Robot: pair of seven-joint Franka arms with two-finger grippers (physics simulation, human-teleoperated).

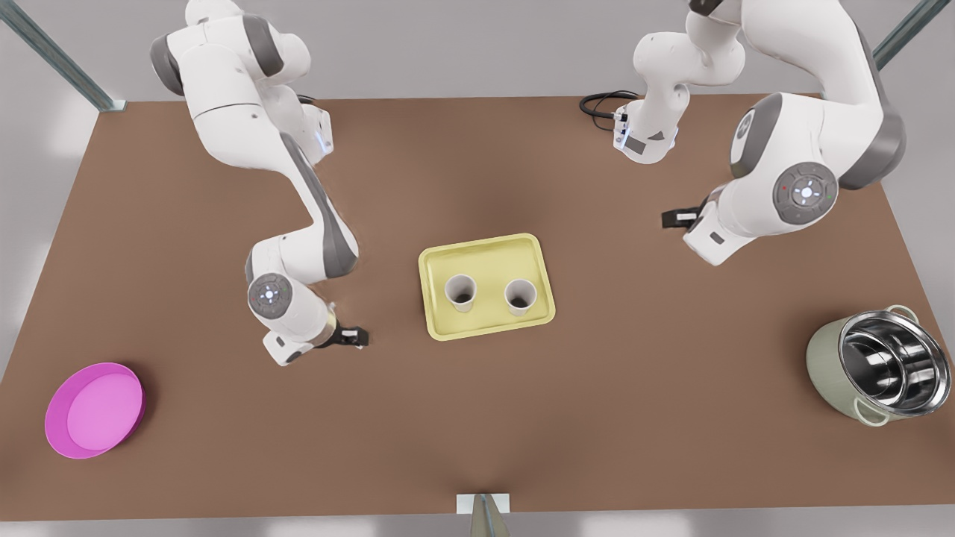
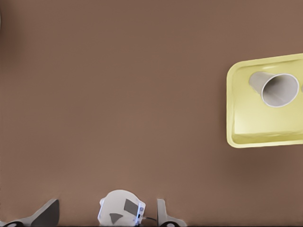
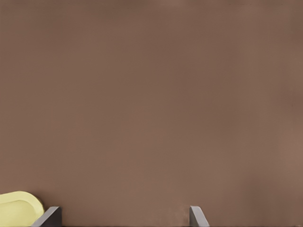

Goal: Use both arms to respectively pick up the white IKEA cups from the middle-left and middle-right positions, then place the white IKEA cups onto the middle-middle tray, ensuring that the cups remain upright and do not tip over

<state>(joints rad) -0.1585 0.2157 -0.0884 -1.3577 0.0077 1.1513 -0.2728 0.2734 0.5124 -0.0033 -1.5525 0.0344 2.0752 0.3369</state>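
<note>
Two white cups stand upright side by side on the pale yellow tray at the table's middle. My left gripper hangs open and empty, high over bare table off the tray's far corner on the front view's right. In the left wrist view its gripper has spread fingers, with the tray and one cup off to the side. My right gripper is open and empty, low beside the tray's near corner on the front view's left. In the right wrist view, that gripper is over table, a tray corner beside one finger.
A magenta-pink bowl lies near the front edge at the front view's left. A pale green steel-lined pot stands at the right. A black cable loops by the left arm's base, also seen as the base.
</note>
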